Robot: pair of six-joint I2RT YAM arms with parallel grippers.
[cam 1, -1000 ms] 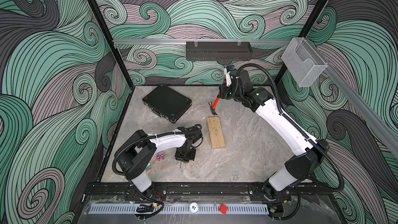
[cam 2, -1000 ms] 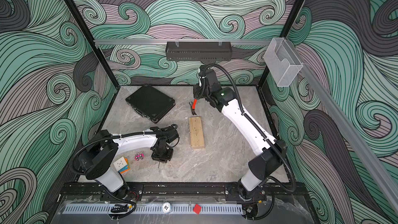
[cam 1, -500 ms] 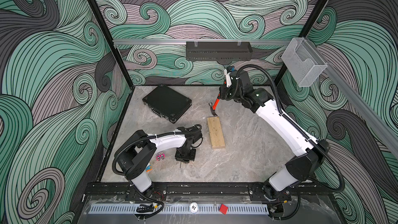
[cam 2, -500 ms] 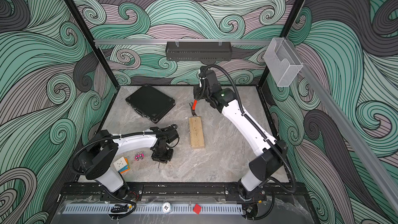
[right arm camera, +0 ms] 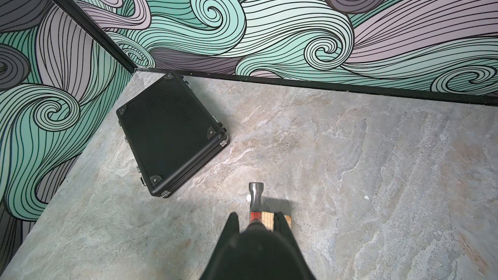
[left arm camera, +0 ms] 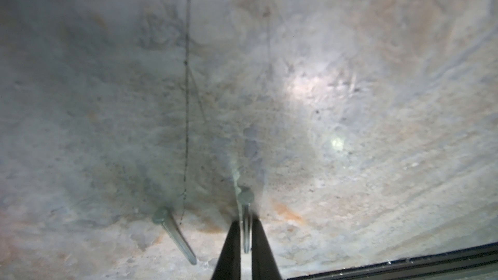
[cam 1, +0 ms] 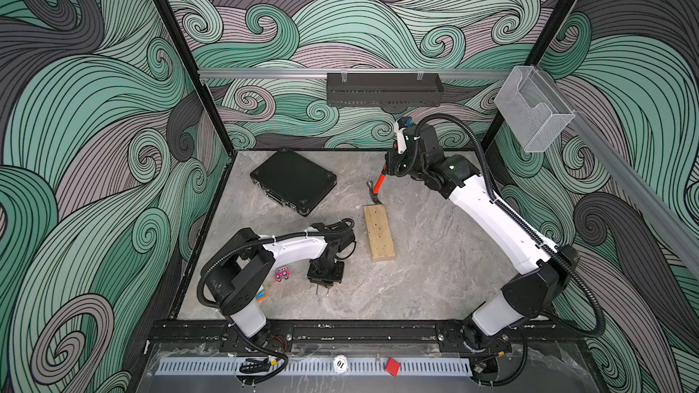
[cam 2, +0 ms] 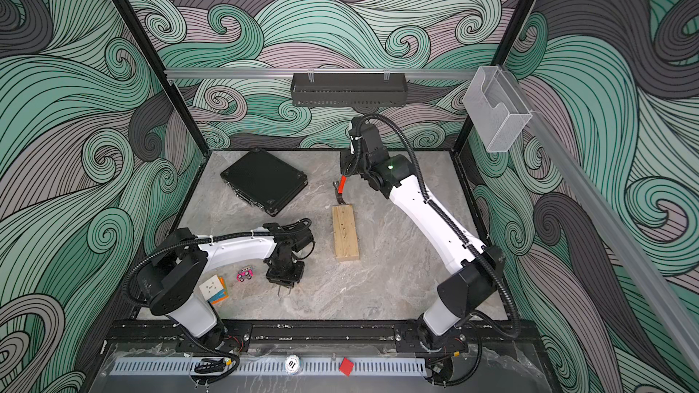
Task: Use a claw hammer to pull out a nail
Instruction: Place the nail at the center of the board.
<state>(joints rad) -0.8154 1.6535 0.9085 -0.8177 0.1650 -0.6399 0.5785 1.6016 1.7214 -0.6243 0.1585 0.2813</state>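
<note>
The right gripper (cam 1: pixel 393 168) is clenched on the black handle of the claw hammer (cam 1: pixel 375 192), which has a grey steel curved-claw head on an orange neck. The hammer hangs head-down and slanting at the far end of the pale rectangular wooden block (cam 1: pixel 379 232) in mid-table; whether its claw touches the wood I cannot tell. At the near left, the left gripper (left arm camera: pixel 245 224) points down at the grey marbled tabletop (cam 1: pixel 435 277). Its black fingers (left arm camera: pixel 231 241) stand close on either side of a grey steel nail (left arm camera: pixel 244 200); whether they pinch it or stand free of it cannot be told. A second grey nail (left arm camera: pixel 174 234) lies on the tabletop just beside. A black rectangular hard case (cam 1: pixel 293 181) sits at the far left, apart from the block
</note>
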